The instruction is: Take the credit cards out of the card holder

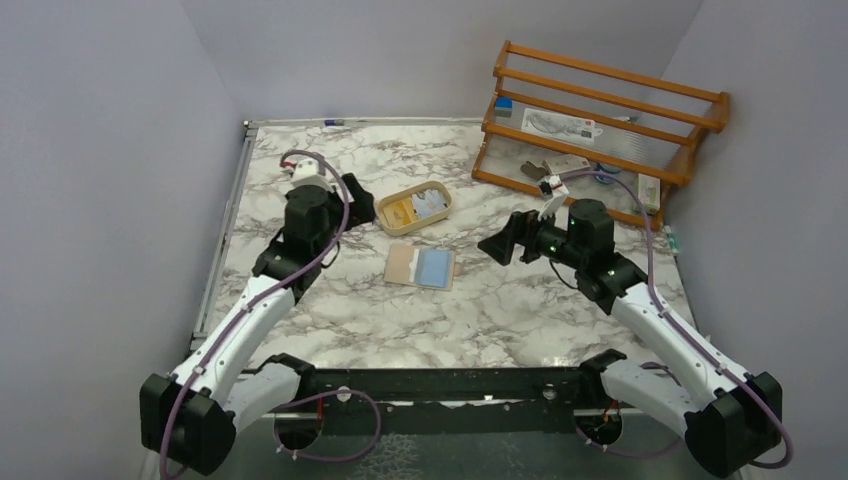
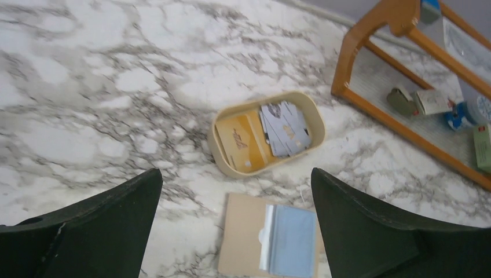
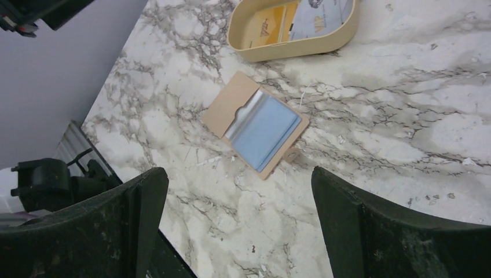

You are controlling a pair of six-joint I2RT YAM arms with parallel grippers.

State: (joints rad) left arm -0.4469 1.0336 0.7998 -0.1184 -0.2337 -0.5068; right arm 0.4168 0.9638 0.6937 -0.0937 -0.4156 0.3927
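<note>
The open card holder lies between the left gripper and right gripper, both spread wide, touching neither.

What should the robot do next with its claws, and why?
Probably lower the left claw onto the blue card and pinch its edge. Both it and the right claw are open and empty above the table. The card holder lies open with that blue card tucked in its pocket, while other cards already lie in the beige tray.
</note>
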